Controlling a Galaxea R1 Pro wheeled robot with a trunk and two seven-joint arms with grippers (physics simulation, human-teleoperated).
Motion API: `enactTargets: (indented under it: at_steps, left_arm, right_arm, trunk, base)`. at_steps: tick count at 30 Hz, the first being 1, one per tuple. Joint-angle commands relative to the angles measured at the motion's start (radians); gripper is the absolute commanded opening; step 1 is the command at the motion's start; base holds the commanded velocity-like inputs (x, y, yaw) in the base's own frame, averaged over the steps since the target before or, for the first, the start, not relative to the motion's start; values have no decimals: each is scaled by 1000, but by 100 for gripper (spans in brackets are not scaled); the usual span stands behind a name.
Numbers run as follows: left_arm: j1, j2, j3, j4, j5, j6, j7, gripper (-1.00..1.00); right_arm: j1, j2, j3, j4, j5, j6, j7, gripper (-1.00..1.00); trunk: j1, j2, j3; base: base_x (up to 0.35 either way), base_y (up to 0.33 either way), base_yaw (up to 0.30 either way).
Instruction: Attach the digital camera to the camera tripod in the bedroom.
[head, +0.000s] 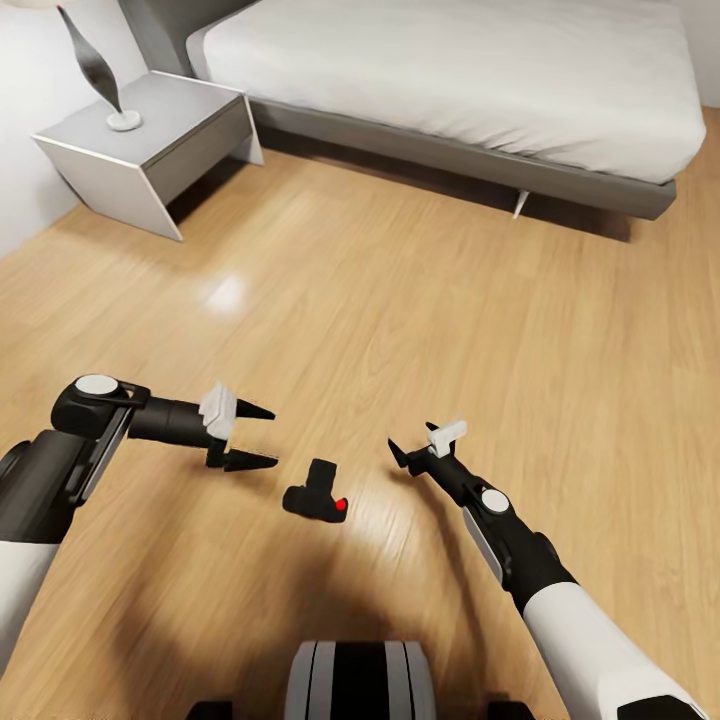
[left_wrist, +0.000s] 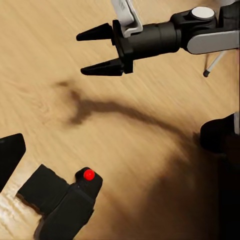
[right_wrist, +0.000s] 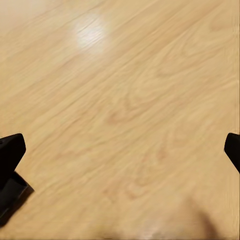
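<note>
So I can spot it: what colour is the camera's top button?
Bright red, on the matte black digital camera; the button shows best in the left wrist view.

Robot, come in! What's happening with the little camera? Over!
Both end effectors, left and right, open, empty. Digital camera on floor between them. Nothing blocking.

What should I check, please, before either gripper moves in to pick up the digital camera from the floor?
1. Digital camera free on the wood floor, nothing on it: ok.
2. Left gripper open, empty, beside the camera: ok.
3. Right gripper open, empty: ok, judging by its spread fingertips in the right wrist view.
4. Camera between the left fingers: not ok, it lies off to one side.
5. Camera tripod: cannot tell.
</note>
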Motion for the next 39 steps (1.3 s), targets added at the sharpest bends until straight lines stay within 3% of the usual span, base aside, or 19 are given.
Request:
enactTargets:
  at_steps: [1,9,23,39]
  left_arm:
    - [0,4,-2,-8,-5,10,-30,100]
    - [1,19,-7,-15,-5,9,-106,100]
    - [1,30,-9,-17,-5,7,-120,100]
    - [2,29,-46,16,-5,-68,-135,100]
  right_arm:
    - [-1,0,-1,1,-1,-3,3,100]
    - [-1,0,-1,1,-1,-3,3,100]
    - [-1,0,-1,1,-1,-3,3,100]
    - [-1,0,-1,1,-1,-3,3,100]
  trunk:
    - [0,-1,-5]
    - [4,-2,-35]
    - [10,-6,-90]
    - [17,-9,-151]
  base:
    - [0,0,0]
    - [0,0,0]
    - [0,0,0]
    - [0,0,0]
